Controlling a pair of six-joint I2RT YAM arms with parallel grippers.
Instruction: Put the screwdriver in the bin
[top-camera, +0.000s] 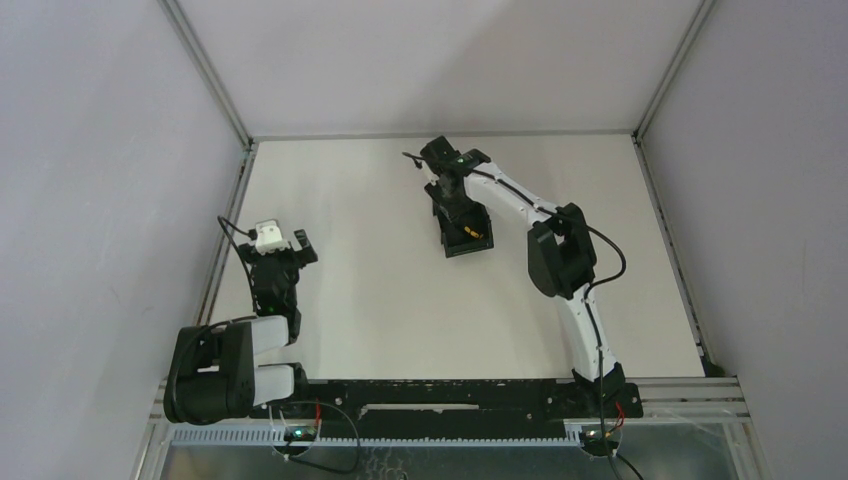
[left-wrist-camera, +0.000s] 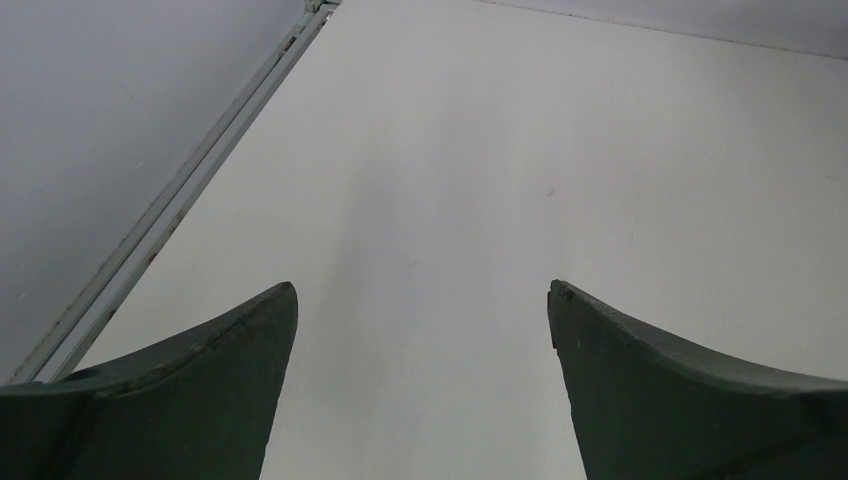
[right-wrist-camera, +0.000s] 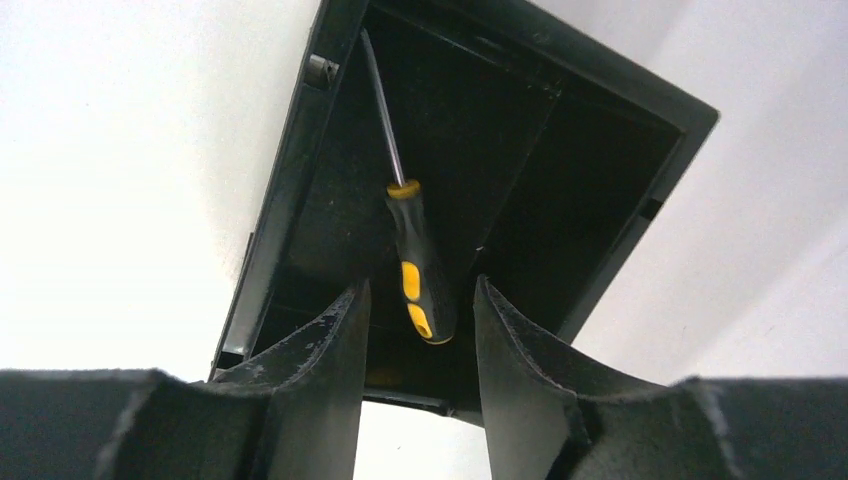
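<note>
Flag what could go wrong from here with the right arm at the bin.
1. The screwdriver lies in the bin, but its handle sits between the open right tool's fingers; a skewed retreat could snag it and drag it out.
2. The shaft tip rests near the bin's rim, so a knock to the bin might tip it over the wall.

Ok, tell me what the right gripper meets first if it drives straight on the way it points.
Probably the screwdriver, whose handle lies in the bin right between the open fingers of the right gripper; then the bin floor. Depth is unclear.
</note>
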